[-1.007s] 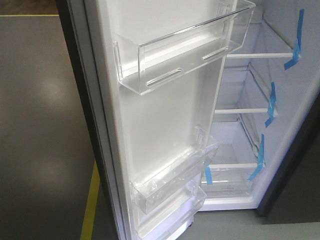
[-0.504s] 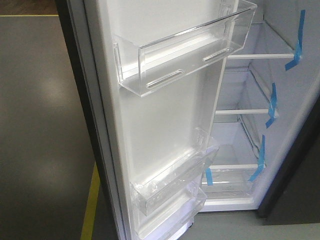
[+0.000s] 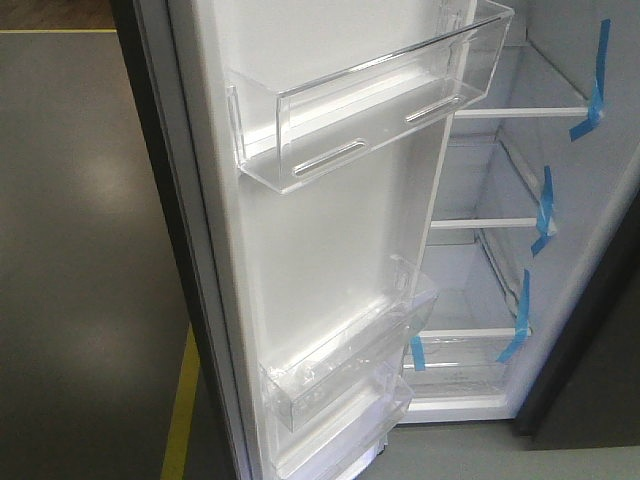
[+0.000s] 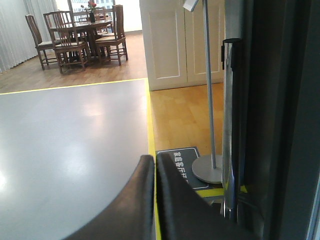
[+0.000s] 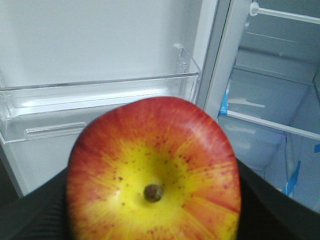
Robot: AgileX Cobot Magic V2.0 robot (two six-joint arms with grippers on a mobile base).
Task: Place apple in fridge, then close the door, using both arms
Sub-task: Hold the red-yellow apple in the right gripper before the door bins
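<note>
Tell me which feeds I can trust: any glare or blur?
Front view: sharp, with soft glare patches on the floor and reflections in the clear door bin. Left wrist view: the far window is blown out; the shut left gripper is dark and soft. Right wrist view: the apple is a little soft, the fridge shelves behind sharper.

Cropped by the lower edge of the right wrist view: underside of the apple, itself masking the right gripper save dark blurred slivers either side. Out of focus and cut at the bottom: left gripper, covering part of a floor sign, lettering illegible. Front view: door clipped top and bottom, fridge at top.
</note>
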